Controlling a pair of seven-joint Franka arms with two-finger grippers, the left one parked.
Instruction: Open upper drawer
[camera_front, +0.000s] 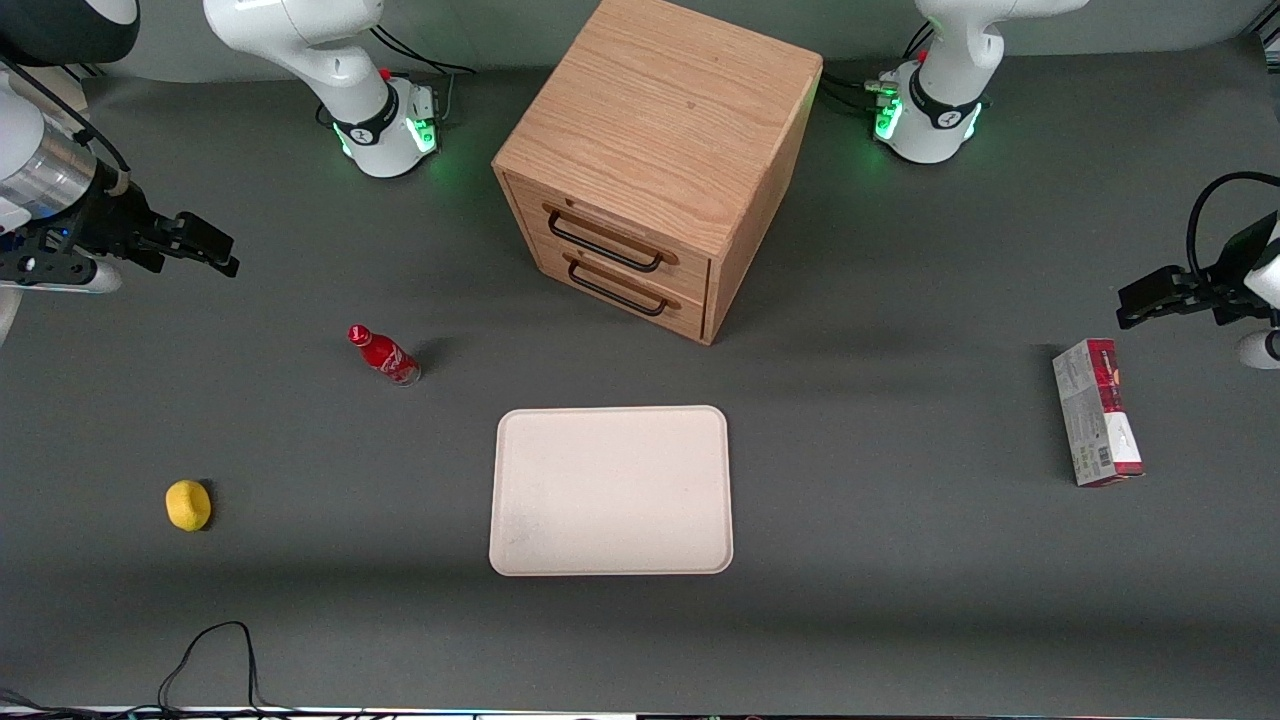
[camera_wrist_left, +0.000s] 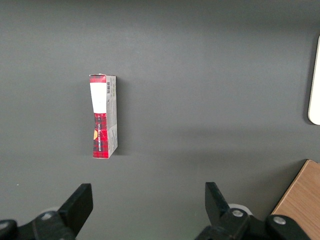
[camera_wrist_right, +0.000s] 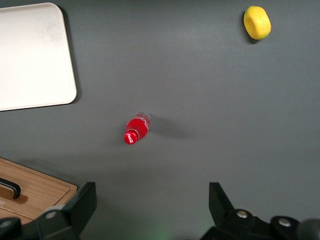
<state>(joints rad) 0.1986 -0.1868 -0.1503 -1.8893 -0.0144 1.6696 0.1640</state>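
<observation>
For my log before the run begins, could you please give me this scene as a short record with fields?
upper drawer: shut, black handle untouched
bottom drawer: shut
tool: open, holding nothing, above bare table at the working arm's end, clear of the cabinet
tray: nearer the front camera than the cabinet
red bottle: upright, between tool and tray
yellow object: on table
carton: toward the parked arm's end

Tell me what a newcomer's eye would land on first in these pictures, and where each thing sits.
The light-oak cabinet dominates, standing mid-table with both drawers shut; the upper drawer shows its black bar handle. Nearer the front camera lies a pale tray, with a small red bottle standing beside it and a yellow lemon toward the working arm's end. The gripper hangs open above the table at that end, well apart from the cabinet.
</observation>
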